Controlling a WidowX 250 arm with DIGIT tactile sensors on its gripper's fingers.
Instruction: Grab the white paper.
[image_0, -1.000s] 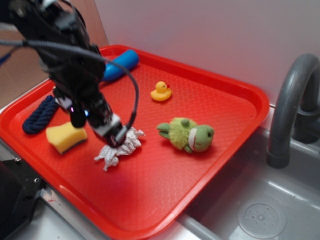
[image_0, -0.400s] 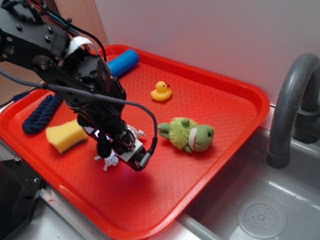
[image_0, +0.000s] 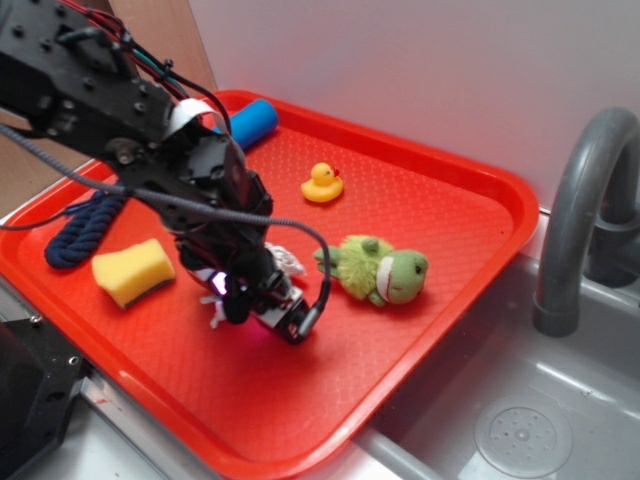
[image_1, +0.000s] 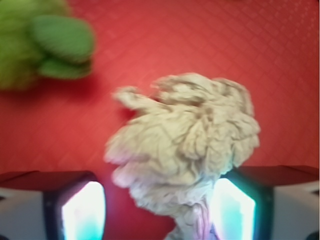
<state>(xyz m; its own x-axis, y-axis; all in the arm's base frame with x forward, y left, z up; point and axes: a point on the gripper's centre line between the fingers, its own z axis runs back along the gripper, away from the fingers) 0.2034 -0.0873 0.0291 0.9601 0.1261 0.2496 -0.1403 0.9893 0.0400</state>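
The white paper (image_1: 190, 145) is a crumpled wad lying on the red tray (image_0: 500, 195). In the wrist view it fills the space between my gripper's (image_1: 157, 210) two lit fingers, lying against the right finger (image_1: 235, 207) with a red gap before the left finger (image_1: 82, 210). The gripper is open and straddles the wad. From the exterior view the black gripper (image_0: 262, 310) points down at the tray's middle and covers most of the paper (image_0: 286, 262); only small white bits show at its sides.
On the tray lie a yellow sponge (image_0: 132, 270), a navy rope (image_0: 80, 232), a blue cylinder (image_0: 245, 122), a yellow duck (image_0: 322, 183) and a green frog plush (image_0: 380, 268) just right of the gripper. A grey faucet (image_0: 580, 220) and sink (image_0: 520, 420) are at right.
The arm has swung right and forward over the paper and come down, so the gripper now straddles and hides most of the wad. The paper has shifted slightly.
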